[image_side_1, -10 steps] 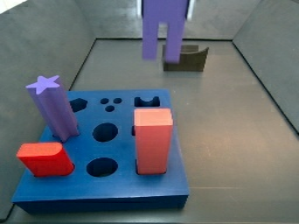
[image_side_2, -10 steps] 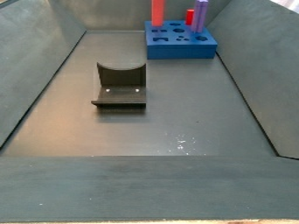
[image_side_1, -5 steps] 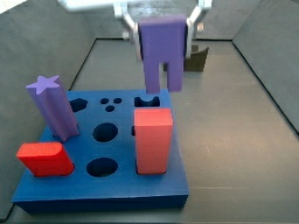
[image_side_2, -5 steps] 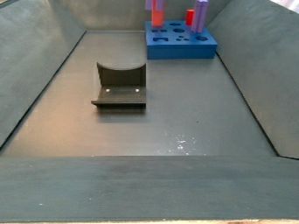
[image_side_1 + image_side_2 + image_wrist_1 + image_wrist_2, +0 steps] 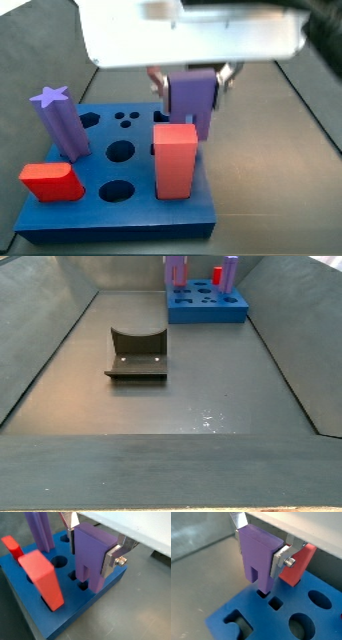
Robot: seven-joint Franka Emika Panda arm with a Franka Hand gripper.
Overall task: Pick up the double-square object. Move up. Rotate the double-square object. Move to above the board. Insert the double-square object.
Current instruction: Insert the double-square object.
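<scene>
Two silver fingers pinch the double-square object across its upper part, one plate per side, so the gripper is clamped on it, directly over the board. Object hangs upright, two legs down; in a wrist view the lower ends hover above the board's top face by the small square holes. The legs are neither inside the holes nor touching the surface. In a side view the double-square object is over the far part of the board, behind the red block with the lighter top, with the gripper above it under the big white wrist body. Purple star-topped column stands at the board's left side, short red block at the near left corner. Other side view: board at the far end of the bin, double-square object upright above it, fixture on the floor mid-bin, well apart from the board.
</scene>
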